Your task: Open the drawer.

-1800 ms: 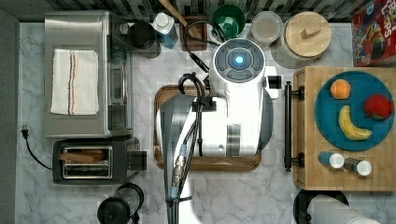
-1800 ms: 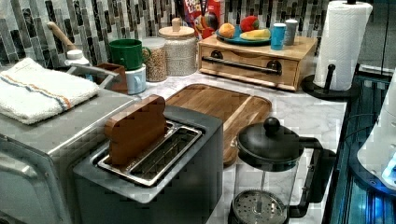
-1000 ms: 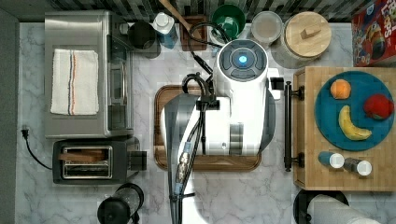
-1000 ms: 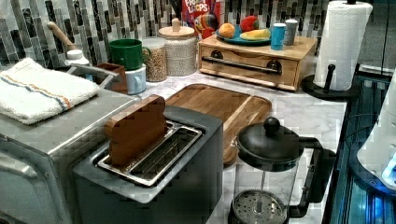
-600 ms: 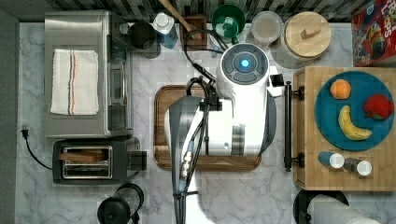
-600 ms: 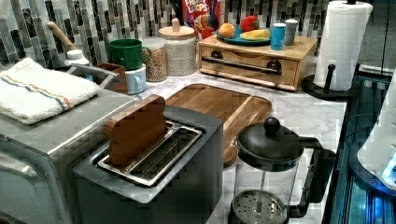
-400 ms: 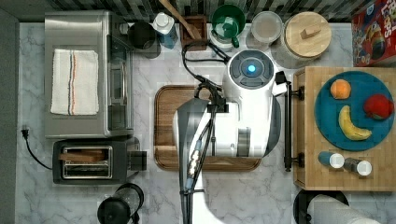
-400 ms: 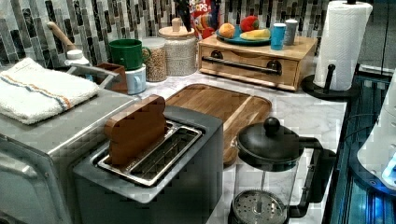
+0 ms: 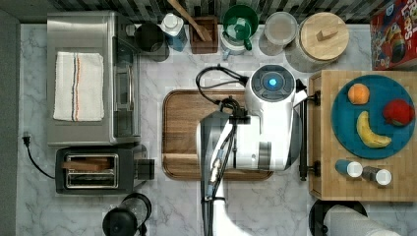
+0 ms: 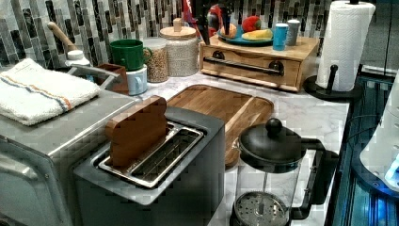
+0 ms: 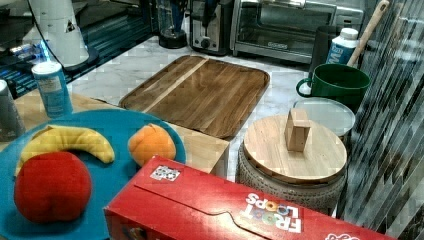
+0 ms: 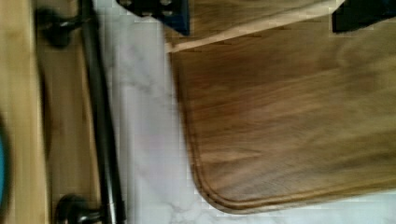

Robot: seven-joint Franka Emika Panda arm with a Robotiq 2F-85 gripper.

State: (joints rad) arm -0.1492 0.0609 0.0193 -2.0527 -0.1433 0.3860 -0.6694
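The arm (image 9: 272,118) has shifted toward the drawer (image 10: 249,67); approach continues, the pincer wide open, handle (image 12: 100,121) to reach next.

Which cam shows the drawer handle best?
Left view: the handle runs unobstructed across the drawer front. The top view gives it edge-on beside the arm. The wrist view shows part of it, blurred.

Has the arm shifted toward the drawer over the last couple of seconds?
Yes. In the top view the arm has slid toward the top view's right, across the wooden tray, and its housing now overlaps the drawer's black handle.
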